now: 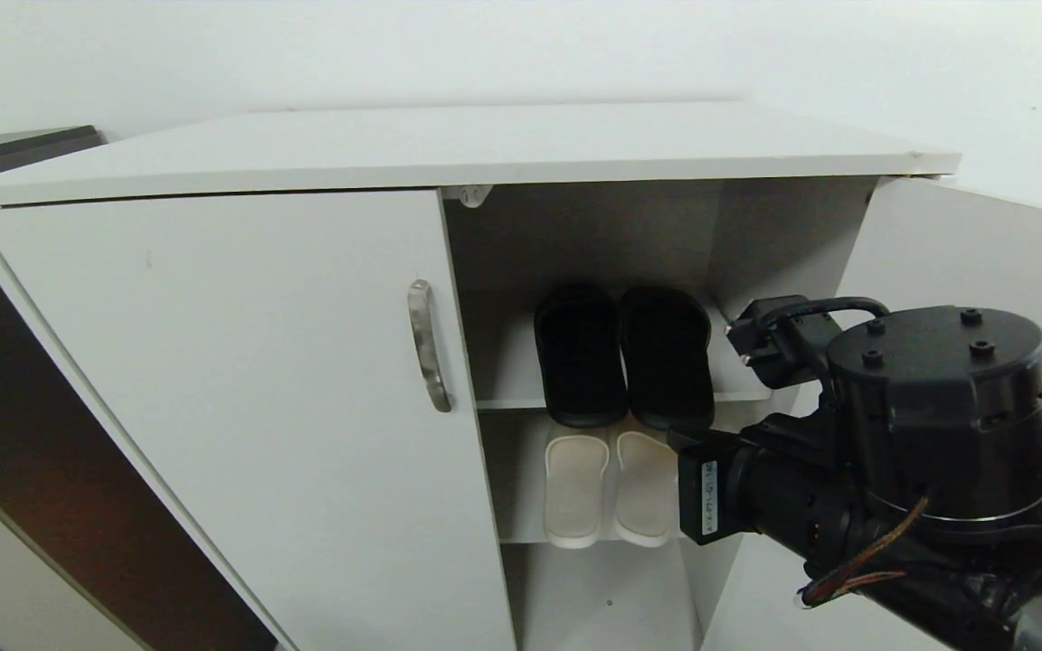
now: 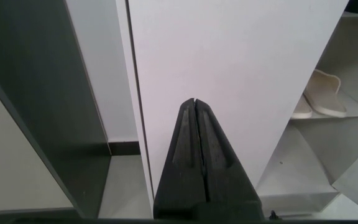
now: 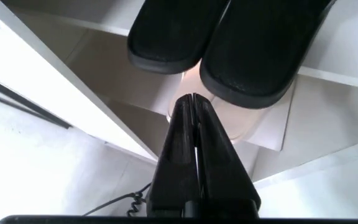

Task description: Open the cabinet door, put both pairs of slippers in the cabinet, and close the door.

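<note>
1. your right tool, fingers pressed together and holding nothing, sits just in front of the black slippers, under their near ends; the white slippers lie beyond it.
2. your left tool, also closed and empty, faces the closed left door.
3. count: two black slippers on the upper shelf and two white slippers on the shelf below, all inside the cabinet; one handle; the right door stands open.

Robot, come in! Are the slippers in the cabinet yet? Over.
Left gripper shut, empty; right gripper shut, empty. Black slippers on upper shelf, white slippers below. Cabinet door open; right arm before the opening.
</note>
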### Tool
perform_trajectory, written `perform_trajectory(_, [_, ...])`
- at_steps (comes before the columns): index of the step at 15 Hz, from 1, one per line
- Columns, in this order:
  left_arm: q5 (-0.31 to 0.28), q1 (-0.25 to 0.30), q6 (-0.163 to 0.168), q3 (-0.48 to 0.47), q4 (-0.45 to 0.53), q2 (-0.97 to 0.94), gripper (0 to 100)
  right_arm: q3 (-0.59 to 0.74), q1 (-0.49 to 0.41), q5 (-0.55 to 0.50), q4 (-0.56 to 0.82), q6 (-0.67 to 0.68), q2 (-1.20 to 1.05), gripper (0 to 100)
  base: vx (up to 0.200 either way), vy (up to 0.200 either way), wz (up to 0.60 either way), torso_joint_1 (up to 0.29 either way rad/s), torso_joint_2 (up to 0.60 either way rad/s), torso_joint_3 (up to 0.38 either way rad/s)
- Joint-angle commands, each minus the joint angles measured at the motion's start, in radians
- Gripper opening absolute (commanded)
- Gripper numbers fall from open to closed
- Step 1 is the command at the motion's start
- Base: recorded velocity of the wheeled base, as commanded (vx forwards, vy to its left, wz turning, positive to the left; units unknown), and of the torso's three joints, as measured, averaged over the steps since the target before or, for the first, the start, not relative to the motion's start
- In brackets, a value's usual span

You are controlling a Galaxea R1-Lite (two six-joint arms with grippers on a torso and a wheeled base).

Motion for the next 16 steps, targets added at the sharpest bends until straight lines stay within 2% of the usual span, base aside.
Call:
perform_trajectory(1, [0.0, 0.0, -0.001, 0.0, -0.001, 0.001, 0, 0.0, 0.002, -0.001, -0.001, 0.0, 0.01, 0, -0.2, 0.0, 0.0, 0.007, 0.01, 0.002])
perform_trajectory(16, [0.0, 0.0, -0.001, 0.0, -0.001, 0.001, 0, 0.005, 0.005, -0.006, -0.001, -0.002, 0.025, 0, -0.2, 0.0, 0.0, 0.001, 0.0, 0.001])
